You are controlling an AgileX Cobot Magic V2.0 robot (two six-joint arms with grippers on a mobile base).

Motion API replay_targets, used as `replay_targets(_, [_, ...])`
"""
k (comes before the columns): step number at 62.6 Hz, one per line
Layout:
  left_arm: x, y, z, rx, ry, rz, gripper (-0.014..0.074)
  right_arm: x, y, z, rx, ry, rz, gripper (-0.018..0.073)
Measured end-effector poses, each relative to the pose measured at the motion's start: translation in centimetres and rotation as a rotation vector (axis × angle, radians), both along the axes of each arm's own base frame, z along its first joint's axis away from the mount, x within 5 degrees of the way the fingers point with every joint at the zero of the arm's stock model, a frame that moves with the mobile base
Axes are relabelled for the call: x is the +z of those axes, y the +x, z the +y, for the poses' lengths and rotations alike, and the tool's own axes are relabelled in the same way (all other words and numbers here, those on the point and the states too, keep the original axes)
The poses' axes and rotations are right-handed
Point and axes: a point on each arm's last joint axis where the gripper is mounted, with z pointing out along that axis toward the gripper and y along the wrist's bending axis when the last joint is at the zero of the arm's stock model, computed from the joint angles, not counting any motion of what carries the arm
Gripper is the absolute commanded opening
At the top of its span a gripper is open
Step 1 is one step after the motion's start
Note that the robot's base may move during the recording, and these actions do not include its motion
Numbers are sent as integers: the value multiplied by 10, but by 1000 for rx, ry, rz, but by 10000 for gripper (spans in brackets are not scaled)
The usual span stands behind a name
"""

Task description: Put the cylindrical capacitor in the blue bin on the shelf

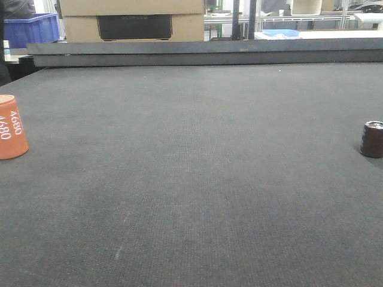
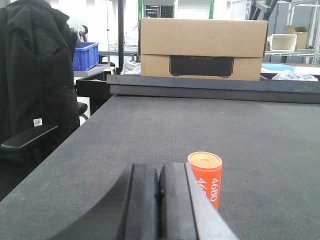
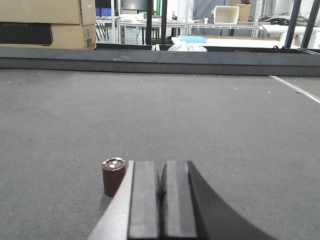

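Pads of the left gripper (image 2: 159,172) meet on nothing, just beside an upright orange cylinder (image 2: 207,177) marked 4680. Far right on the grey mat (image 1: 191,179) the cylindrical capacitor (image 1: 372,139) stands, long axis vertical, terminals up, just left of the right gripper (image 3: 161,175), likewise closed and empty. Beyond the mat's left end sits a blue bin (image 1: 30,30), contents hidden.
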Motion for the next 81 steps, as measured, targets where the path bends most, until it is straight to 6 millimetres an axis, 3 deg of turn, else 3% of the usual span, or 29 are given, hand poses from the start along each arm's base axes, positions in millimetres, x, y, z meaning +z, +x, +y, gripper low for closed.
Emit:
replay_targets(41, [0,0,0,0,0,-1,-111,1,0,0,-1,0,-6,-162])
replay_targets(67, [10,-1,0,5,6,-107,-111,14,-1,-2,-20,0,-145,-162])
replay_targets(74, [24,-4,0,4,8,-133,-111,33,-5,-1,-16,-1,-179,-162])
replay_targets(81, [60,-13,-1,0,17,-166,-111,78,-18,0,-7,-13,-255,-162])
